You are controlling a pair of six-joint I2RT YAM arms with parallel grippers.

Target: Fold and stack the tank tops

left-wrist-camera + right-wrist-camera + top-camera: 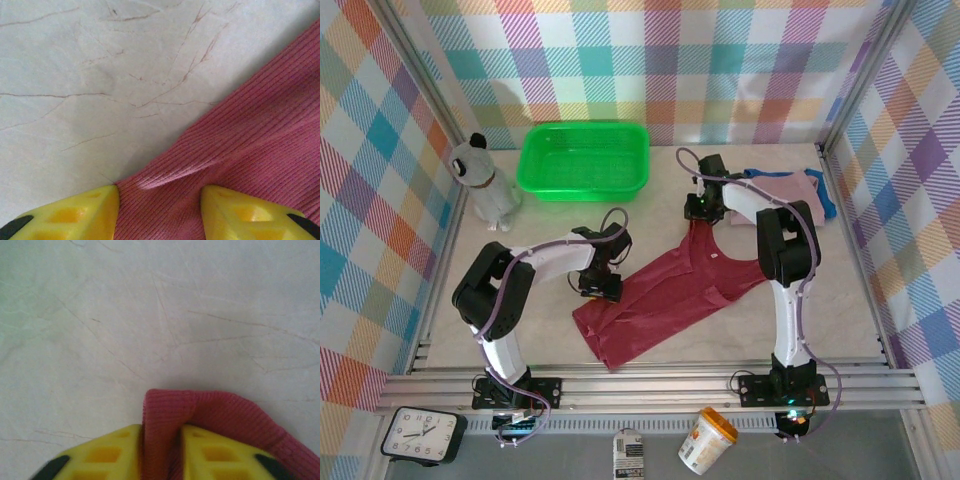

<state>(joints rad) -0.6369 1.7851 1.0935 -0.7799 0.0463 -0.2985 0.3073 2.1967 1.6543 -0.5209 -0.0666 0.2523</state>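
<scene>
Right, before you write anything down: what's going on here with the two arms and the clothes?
The arms are working on the dark red tank top, spread on the table. The right gripper has its fingers pinched shut on the cloth at the top's far end. The left gripper is open, fingers either side of the top's left edge. The pink top and the blue top lie folded and stacked in the far right corner.

- Spread tank top (665, 300): flat on the table (840, 320), centre, between the two arms.
- Left gripper (601, 288): at its left edge.
- Right gripper (701, 212): at its far strap.
- Two more tank tops (785, 188): folded and stacked, far right corner.
- Basket (583, 160): far centre-left, with the figurine (488, 185) just left of it.
- Clock (420, 435), carton (630, 457), tub (708, 440): before the near rail, left to right.
</scene>
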